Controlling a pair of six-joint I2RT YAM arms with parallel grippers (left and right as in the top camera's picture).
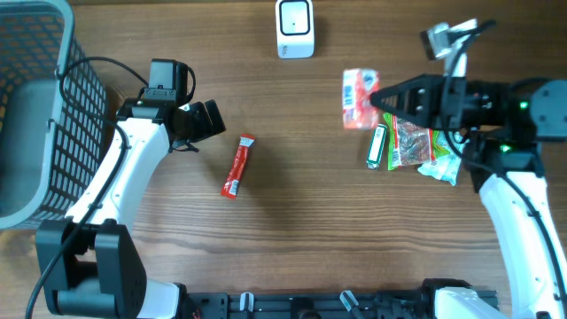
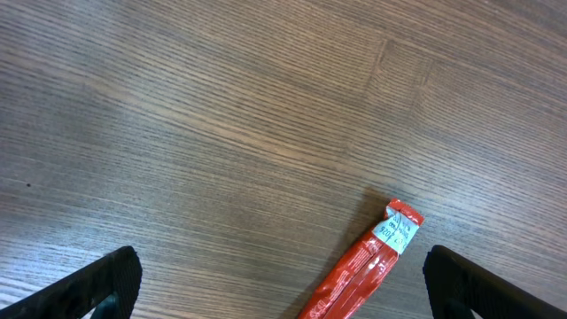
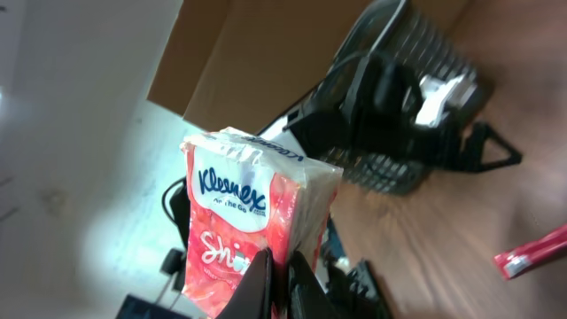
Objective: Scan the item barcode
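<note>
While the right gripper [image 1: 376, 99] clenches one red-and-white Kleenex tissue pack [image 1: 357, 97] above the brown wooden table [image 1: 301, 239], right of the single white box-shaped barcode scanner [image 1: 294, 28] at the far edge, the left gripper [image 1: 209, 120] hangs released beside one red foil stick sachet [image 1: 236, 166]. Three more packets lie heaped under the right arm: a green stick [image 1: 378, 147], a green-and-red snack bag [image 1: 410, 142] and a pale green pouch [image 1: 440, 167]. One grey wire basket [image 1: 81, 133] fills the left edge, and bare wood spans the middle. Only the right wrist view shows the pack's logo; the left wrist view best shows the sachet's pale printed end.
</note>
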